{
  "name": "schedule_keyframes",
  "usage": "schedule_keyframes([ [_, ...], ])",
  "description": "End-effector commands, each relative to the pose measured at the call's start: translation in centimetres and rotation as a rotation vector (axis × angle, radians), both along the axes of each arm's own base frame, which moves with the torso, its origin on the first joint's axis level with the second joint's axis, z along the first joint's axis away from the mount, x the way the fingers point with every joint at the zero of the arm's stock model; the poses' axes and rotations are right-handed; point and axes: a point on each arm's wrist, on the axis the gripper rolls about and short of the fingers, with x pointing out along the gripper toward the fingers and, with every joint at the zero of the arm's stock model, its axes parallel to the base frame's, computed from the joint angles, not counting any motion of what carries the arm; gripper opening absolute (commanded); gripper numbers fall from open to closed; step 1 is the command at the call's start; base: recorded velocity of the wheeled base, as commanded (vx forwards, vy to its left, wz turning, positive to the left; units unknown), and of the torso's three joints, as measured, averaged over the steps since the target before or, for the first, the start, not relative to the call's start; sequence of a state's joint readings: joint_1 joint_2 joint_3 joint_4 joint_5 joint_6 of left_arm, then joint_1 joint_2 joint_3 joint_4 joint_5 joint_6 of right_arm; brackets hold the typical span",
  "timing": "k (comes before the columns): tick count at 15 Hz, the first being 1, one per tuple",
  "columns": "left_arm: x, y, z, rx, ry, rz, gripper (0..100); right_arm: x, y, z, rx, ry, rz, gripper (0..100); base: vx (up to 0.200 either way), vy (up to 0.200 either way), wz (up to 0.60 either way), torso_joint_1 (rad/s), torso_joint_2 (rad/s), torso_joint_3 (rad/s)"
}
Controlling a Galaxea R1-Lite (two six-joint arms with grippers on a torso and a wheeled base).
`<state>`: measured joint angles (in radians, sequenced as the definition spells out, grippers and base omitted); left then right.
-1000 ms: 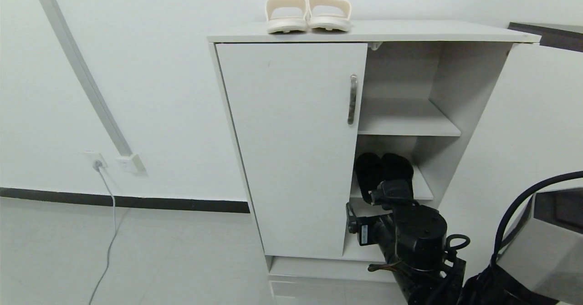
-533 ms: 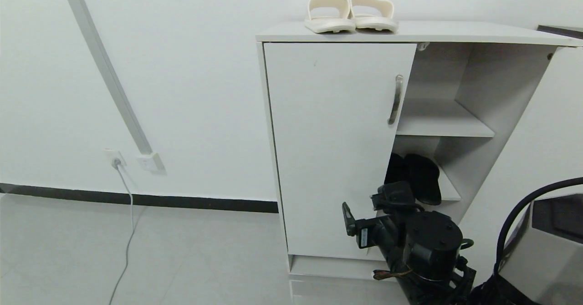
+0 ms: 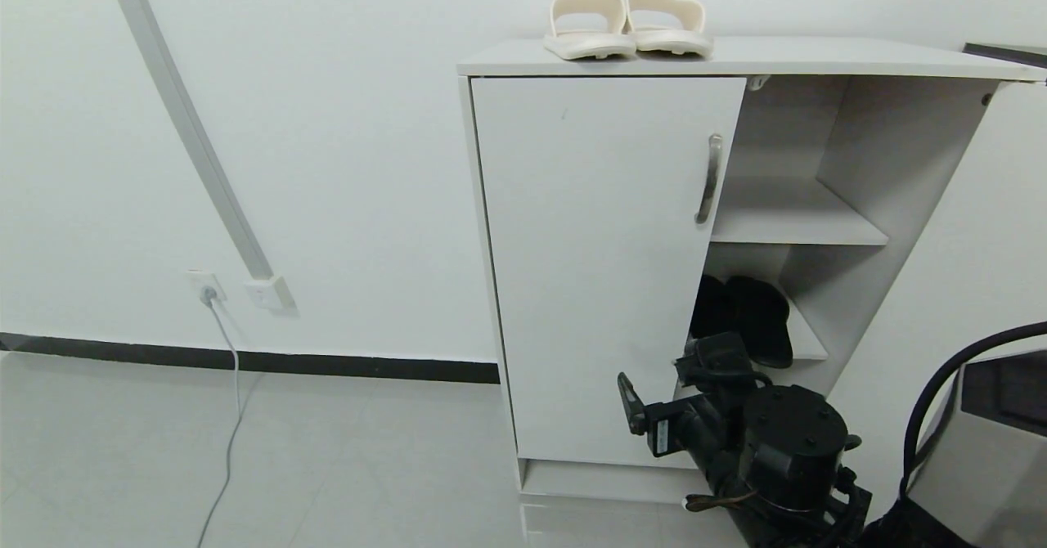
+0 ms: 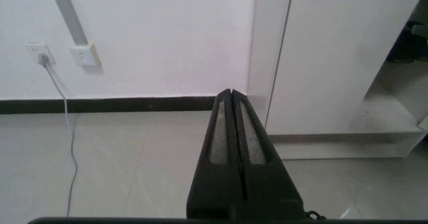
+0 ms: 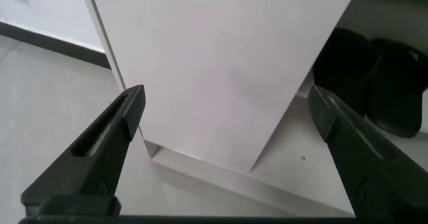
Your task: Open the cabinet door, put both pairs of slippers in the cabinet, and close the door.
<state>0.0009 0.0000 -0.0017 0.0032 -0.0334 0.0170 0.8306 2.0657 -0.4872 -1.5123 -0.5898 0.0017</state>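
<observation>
A white cabinet (image 3: 736, 56) stands against the wall, its left door (image 3: 597, 270) shut and its right door (image 3: 965, 245) swung wide. A cream pair of slippers (image 3: 626, 24) rests on the cabinet top. A black pair of slippers (image 3: 744, 319) lies on the lower shelf inside, also seen as black slippers (image 5: 374, 77) in the right wrist view. My right gripper (image 3: 664, 380) hangs open and empty low before the shut door's free edge. The right gripper (image 5: 226, 93) faces that door (image 5: 221, 63). My left gripper (image 4: 231, 93) is shut on nothing, above the floor left of the cabinet.
The upper shelf (image 3: 785, 225) inside is bare. A metal handle (image 3: 710, 178) sits on the shut door. A wall socket with a grey cable (image 3: 204, 286) and a slanted conduit (image 3: 188, 123) are on the left. Open tiled floor (image 3: 286, 466) lies left of the cabinet.
The head camera has shifted, so the cabinet sits further right in the picture. My right gripper, open throughout, has drawn back from the black slippers.
</observation>
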Motion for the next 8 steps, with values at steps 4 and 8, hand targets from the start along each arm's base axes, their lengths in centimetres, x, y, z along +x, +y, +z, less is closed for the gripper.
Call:
schedule_keyframes([
  [4,0.01,0.0,0.0,0.0,0.002,0.0,0,0.23,0.0,-0.43,-0.009,0.007,-0.006,100,0.0,0.0,0.0,0.0,0.0,0.0],
  [8,0.01,0.0,0.0,0.0,0.002,0.0,0,0.26,-0.04,-0.52,-0.013,0.01,-0.008,100,0.0,0.0,0.0,0.001,-0.13,-0.217],
])
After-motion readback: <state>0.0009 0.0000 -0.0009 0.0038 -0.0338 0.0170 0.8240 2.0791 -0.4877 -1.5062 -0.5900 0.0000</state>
